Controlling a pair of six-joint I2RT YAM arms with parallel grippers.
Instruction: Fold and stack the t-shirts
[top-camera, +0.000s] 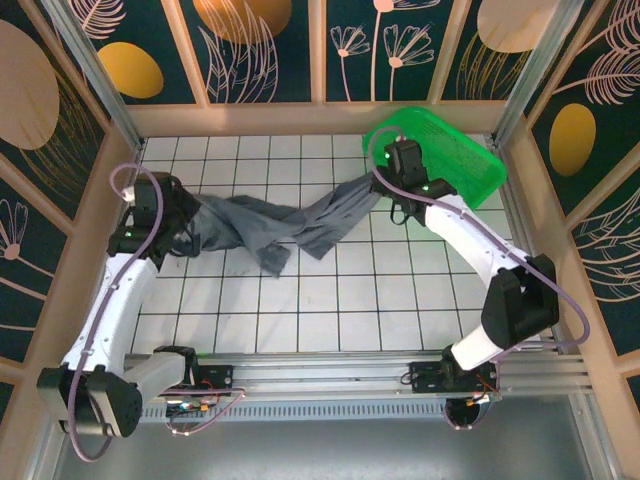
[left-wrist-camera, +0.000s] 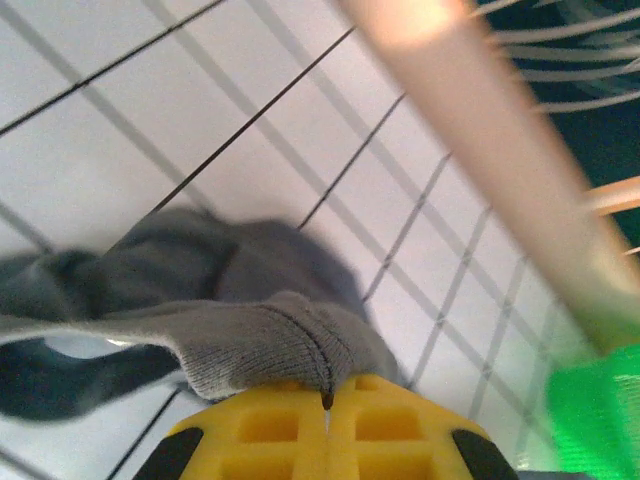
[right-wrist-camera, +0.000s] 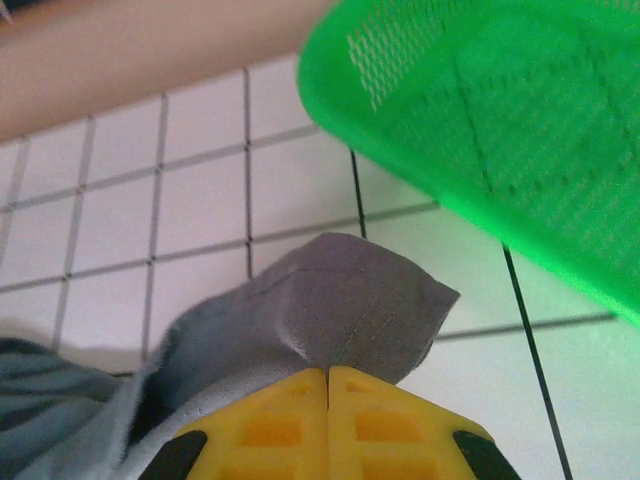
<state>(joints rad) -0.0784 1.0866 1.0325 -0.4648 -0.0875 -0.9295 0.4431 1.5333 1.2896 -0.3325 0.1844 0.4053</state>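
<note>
Left gripper (left-wrist-camera: 328, 392): clamped on shirt (top-camera: 285, 225) edge, centre left.
Right gripper (right-wrist-camera: 328, 372): pinching the opposite edge beside basket (top-camera: 455, 150).
Purpose: probably stretching it flat for folding.

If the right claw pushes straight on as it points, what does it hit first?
Past the t-shirt pinched in the right claw, probably bare tiled table; the green basket sits close beside that line, depth unclear.
</note>
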